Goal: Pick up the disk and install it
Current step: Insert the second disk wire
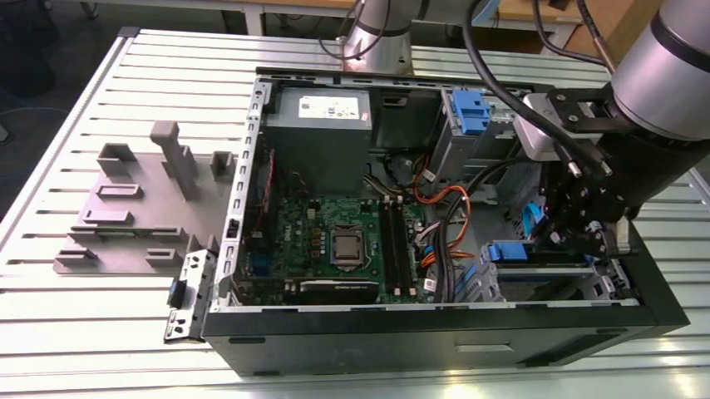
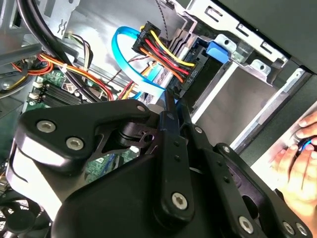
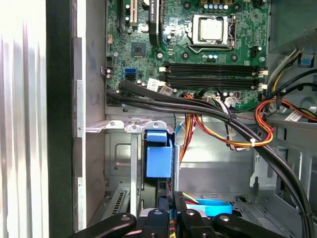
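The disk looks to me to be seated already. The blue end of its carrier stands upright in the metal bay just ahead of my fingertips, and I can't make out the silver body behind it. I judge it installed from that, not from a clear look at the whole drive.

My gripper is pinched shut, with nothing that I can see between the fingers, so I am not carrying anything. In the second wrist view the tips point at the black plug on the bundle of red, yellow and black wires. I can't tell whether they touch it. The blue ribbon cable loops just beside them. That crowding is probably why the fingers are held so narrow: a wide stance would snag the wiring.

Beyond the bay, across from the gripper, lies the green circuit board, with the computer's black cables draped over its edge. Outside the case, a person's hand rests near the wall beside my wrist.
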{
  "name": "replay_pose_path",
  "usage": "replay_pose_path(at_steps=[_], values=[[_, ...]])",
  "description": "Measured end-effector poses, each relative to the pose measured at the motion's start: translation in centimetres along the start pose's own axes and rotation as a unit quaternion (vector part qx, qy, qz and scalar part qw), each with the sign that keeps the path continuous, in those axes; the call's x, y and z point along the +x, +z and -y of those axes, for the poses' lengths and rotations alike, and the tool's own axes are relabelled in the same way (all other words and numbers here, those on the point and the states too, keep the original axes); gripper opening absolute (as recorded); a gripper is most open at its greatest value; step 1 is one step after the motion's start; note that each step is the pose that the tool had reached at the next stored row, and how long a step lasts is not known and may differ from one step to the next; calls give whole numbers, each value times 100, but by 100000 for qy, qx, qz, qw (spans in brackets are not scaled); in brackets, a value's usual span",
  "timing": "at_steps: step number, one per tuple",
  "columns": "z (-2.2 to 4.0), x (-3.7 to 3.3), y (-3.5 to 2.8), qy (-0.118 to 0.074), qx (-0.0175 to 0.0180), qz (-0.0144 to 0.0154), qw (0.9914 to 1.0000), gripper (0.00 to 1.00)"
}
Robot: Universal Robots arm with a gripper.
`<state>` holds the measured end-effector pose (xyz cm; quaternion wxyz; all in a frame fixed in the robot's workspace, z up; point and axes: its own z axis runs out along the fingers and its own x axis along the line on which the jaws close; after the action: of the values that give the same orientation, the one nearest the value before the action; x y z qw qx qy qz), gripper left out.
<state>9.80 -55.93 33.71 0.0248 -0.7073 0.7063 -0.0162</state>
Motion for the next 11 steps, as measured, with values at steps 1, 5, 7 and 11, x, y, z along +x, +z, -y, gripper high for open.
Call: replay_pose_path(at_steps=[1, 5, 7, 11], values=[[1, 0, 0, -14, -13, -209, 100000, 16], [1, 1, 0, -27, -22, -457, 99999, 16], [4, 0, 0, -34, -22, -463, 99999, 16], [30, 1, 2, 22, -26, -461, 99999, 16]])
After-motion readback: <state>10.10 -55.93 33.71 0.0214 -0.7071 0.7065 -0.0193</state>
